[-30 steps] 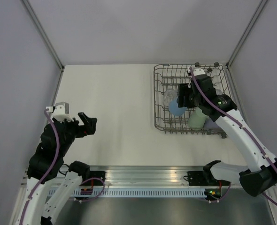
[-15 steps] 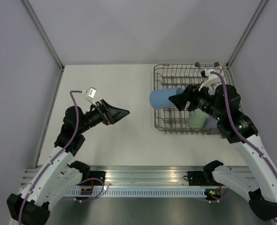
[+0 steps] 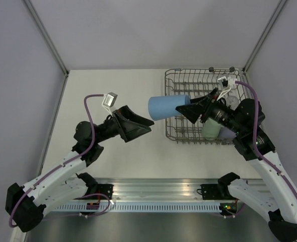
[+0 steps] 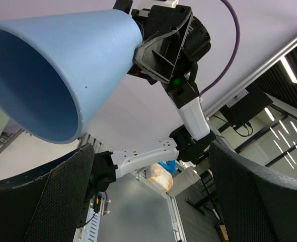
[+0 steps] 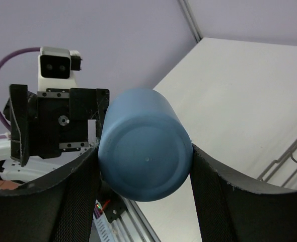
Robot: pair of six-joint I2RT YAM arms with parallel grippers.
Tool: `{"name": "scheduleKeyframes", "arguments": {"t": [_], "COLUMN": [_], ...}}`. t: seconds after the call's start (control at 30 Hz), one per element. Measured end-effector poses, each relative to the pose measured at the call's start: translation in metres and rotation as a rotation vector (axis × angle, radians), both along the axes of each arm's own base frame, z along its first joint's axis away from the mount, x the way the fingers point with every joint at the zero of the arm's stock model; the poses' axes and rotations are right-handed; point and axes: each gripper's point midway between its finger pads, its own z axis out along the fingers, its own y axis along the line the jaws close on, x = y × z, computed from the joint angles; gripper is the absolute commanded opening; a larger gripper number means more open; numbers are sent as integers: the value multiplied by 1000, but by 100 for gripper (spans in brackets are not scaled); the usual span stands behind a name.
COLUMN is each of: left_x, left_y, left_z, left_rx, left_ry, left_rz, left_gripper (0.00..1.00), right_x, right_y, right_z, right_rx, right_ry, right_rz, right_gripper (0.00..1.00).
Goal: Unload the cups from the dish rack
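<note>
The blue cup [image 3: 166, 107] hangs on its side in mid-air, mouth facing left, its base clamped in the right end effector [image 3: 185, 108] at the left edge of the grey wire dish rack [image 3: 186, 80]. The pale green cup [image 3: 211, 129] and the lilac cup [image 3: 225, 134] sit along the rack's near side.

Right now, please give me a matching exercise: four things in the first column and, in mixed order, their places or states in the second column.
Column one:
1. blue cup
2. green cup
3. left gripper
4. rack

Column two:
a. open, holding nothing
b. at the far right corner of the table
c. inside the rack
d. held sideways in the air by the right gripper

Pairs: 1-d, 2-c, 3-a, 4-b
</note>
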Motion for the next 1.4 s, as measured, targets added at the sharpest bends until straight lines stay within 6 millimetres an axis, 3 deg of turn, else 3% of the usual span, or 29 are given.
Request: {"name": "scheduleKeyframes", "arguments": {"t": [0.5,0.73,0.83,0.9,0.93,1.03,1.07,1.13,1.2,1.23,1.27,1.33,1.4], "left_x": [-2,0,0,1,2,5,6,3,-2,-2,-2,0,10], "left_y": [0,5,-2,-10,-14,-21,-22,-22,-20,-19,-19,-20,-19], "left_z": [9,22,25,21,18,9,8,12,18,18,19,19,19], "left_rx": [-8,-15,-20,-9,0,23,25,13,2,3,9,30,62], "left_ry": [0,-38,-44,-35,-29,-16,-13,-27,-44,-46,-47,-44,-32], "left_rz": [41,90,72,56,49,44,48,38,36,38,41,57,109], "left_gripper": [97,93,77,57,42,21,7,2,2,2,2,2,2], "right_x": [-18,-30,-33,-33,-33,-34,-35,-36,-38,-39,-39,-36,-24], "right_y": [0,8,13,14,15,16,16,16,16,17,17,15,8], "right_z": [16,11,3,-3,-5,-5,-4,-4,-3,-1,-1,-4,-13], "right_rx": [59,65,76,78,79,87,92,98,107,108,108,98,63], "right_ry": [-42,-32,-11,3,10,8,3,10,9,3,3,0,4], "right_rz": [50,134,173,181,185,193,197,202,212,213,214,192,110], "right_gripper": [33,33,33,33,33,33,33,33,43,55,74,92,98]}}
